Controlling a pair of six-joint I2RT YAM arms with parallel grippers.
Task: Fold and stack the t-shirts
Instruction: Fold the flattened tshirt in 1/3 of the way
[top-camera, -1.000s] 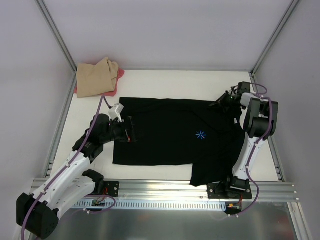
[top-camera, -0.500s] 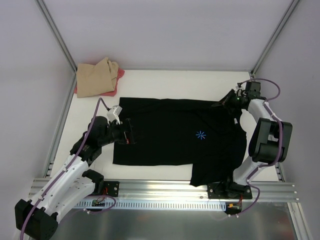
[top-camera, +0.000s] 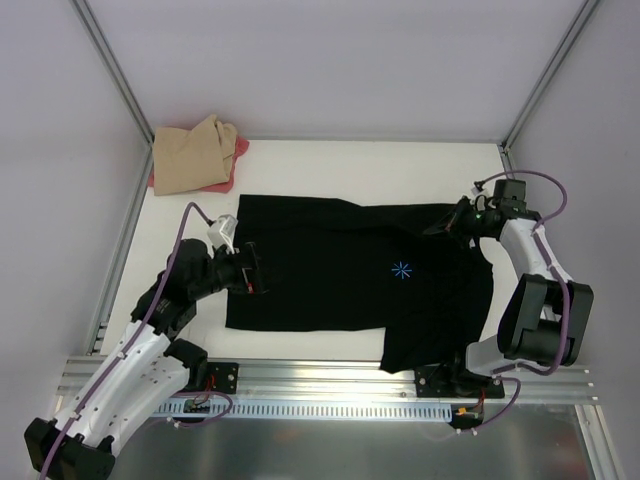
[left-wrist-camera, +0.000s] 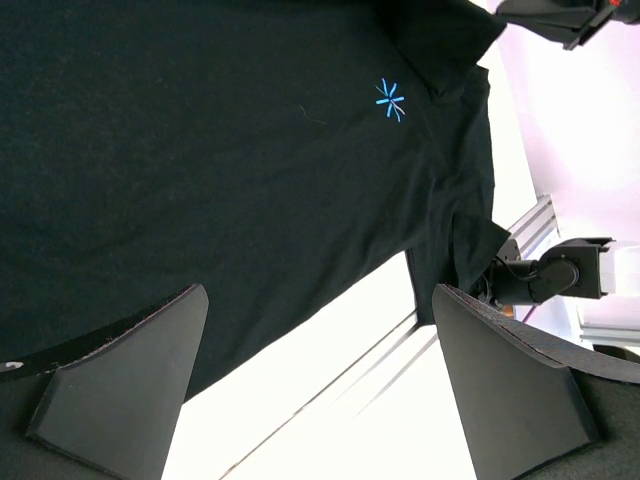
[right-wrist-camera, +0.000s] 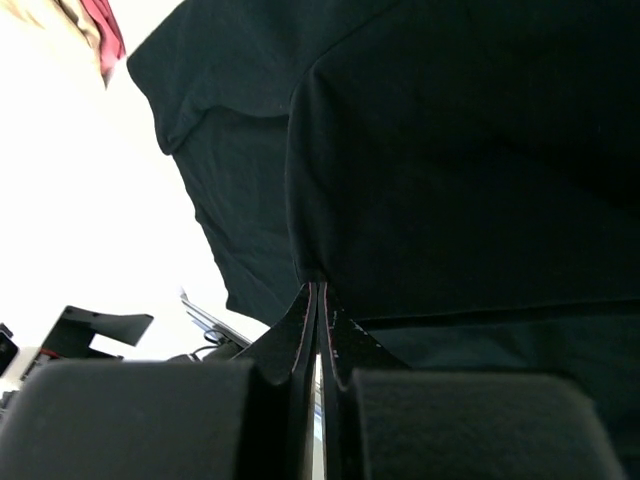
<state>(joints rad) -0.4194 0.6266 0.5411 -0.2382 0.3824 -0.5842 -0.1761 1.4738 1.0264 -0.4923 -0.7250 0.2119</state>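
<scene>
While the black t-shirt (top-camera: 340, 275) lies spread on the surface (top-camera: 400, 170), right pincer (top-camera: 445, 223) is clenched on its far-right sleeve (cloth pinched at the tips); left pincer (top-camera: 257, 272) hangs released over the left edge.

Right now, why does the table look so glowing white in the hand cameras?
Left wrist view: the table is washed out to plain white beside the black t-shirt, though its blue mark is crisp. Right wrist view: the same white glare, and the dark cloth shows almost no detail. Top view: the light is even and the table looks softer, not glowing.
</scene>
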